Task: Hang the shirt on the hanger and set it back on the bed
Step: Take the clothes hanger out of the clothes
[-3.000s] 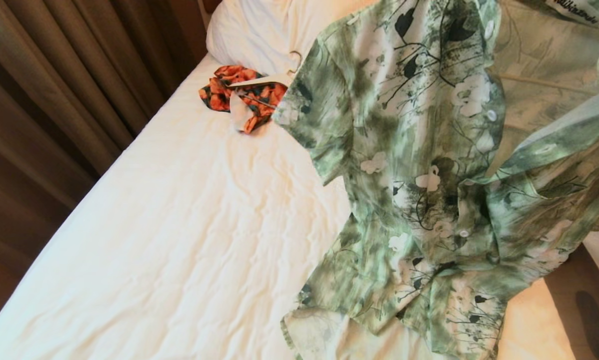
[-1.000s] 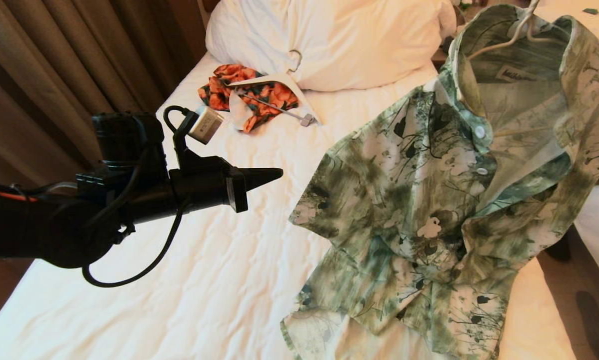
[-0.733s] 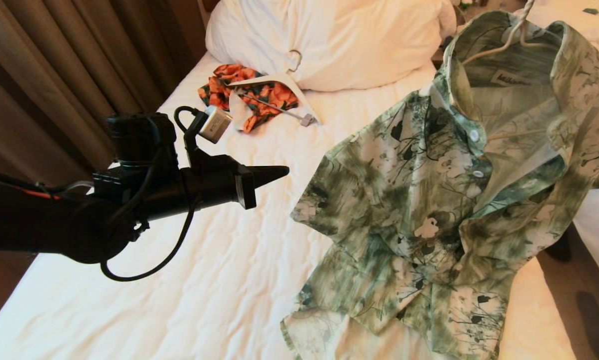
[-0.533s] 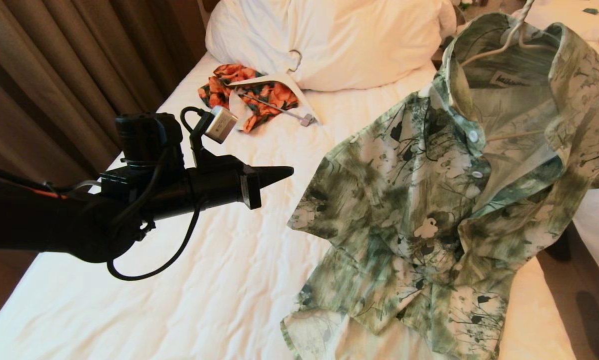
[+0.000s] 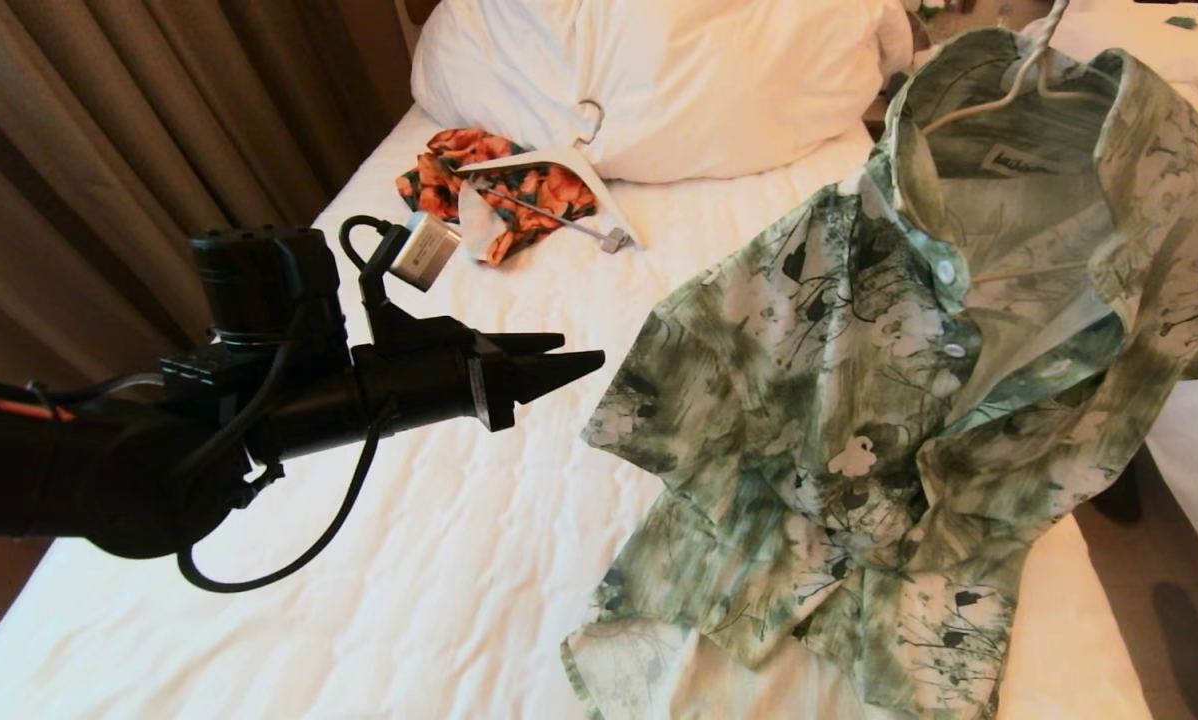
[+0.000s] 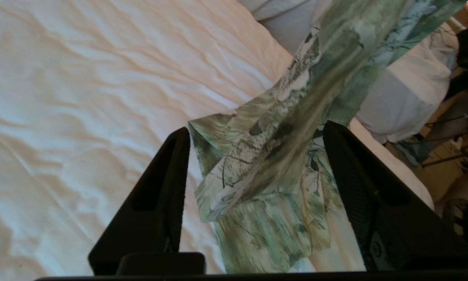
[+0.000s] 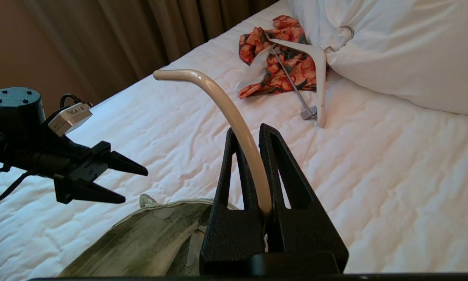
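The green-and-white floral shirt [image 5: 859, 400] hangs on the thin cream hanger [image 5: 1019, 80] at the right, its collar open and its lower hem resting on the bed [image 5: 409, 520]. My right gripper [image 7: 247, 128] is shut on the hanger's hook [image 7: 222, 101] above the shirt; it is out of the head view. My left gripper [image 5: 581, 352] is open and points at the shirt's near sleeve [image 5: 649, 400], a short gap away. In the left wrist view the sleeve [image 6: 257, 164] shows ahead between the spread fingers [image 6: 167, 195], untouched.
A big white pillow [image 5: 709, 80] lies at the head of the bed. Beside it are a small orange-and-black garment [image 5: 459, 180] and a broad white hanger [image 5: 549, 160]. Brown curtains [image 5: 109, 150] run along the left. Another bed's edge [image 5: 1194, 440] shows at far right.
The shirt's collar has come down and to the left since three seconds ago, and my left arm has entered. Over the last second the left gripper moved toward the sleeve and opened.
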You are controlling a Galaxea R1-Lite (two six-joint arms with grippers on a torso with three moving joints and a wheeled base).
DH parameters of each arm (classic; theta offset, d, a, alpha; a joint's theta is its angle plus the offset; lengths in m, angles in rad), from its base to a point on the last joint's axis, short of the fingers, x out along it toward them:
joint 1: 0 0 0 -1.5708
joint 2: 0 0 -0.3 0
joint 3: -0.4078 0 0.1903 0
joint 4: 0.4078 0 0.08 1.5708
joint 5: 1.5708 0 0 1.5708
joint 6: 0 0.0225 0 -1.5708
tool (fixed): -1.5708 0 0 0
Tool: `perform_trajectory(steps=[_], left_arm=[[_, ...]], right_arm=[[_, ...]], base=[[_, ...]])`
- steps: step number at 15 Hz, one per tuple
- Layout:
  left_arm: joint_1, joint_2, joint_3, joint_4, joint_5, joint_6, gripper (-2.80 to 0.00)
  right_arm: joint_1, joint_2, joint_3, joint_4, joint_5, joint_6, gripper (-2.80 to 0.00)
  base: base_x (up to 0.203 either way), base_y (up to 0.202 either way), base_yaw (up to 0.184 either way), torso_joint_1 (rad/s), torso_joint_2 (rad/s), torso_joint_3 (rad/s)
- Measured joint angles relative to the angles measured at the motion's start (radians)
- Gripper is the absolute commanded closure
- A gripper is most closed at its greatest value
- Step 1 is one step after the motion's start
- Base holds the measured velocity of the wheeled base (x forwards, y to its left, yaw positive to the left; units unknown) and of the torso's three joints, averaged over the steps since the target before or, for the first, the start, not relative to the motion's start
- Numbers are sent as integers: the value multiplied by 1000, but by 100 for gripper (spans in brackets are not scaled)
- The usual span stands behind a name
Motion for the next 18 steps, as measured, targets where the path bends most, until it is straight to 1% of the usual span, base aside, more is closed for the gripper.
perform_trajectory(steps=[2,4,7,11,14,16,18], left_arm=[[-1,-4,23,-27,-39,-4,-280],[-5,4,26,-58,-42,-3,-280],[-27,34,-17,-64,-42,-2,-280],[-106,68,-44,-65,-40,-2,-280],[-143,111,-64,-94,-37,-1,-280],[-170,151,-107,-138,-21,-1,-280],[-203,191,-157,-144,5,0,-280]], right_arm=[[4,1,0,1,0,0,0],[13,2,0,1,0,0,0],[20,2,0,0,-1,0,0],[22,6,0,-16,-1,0,0],[26,8,0,-25,0,1,0],[26,10,0,-25,-1,1,0],[26,9,0,-25,-1,1,0]], base=[[0,0,0,0,0,0],[0,0,0,0,0,0],[0,0,0,0,0,0],[0,0,0,0,0,0],[0,0,0,0,0,0],[0,0,0,0,0,0],[0,0,0,0,0,0]])
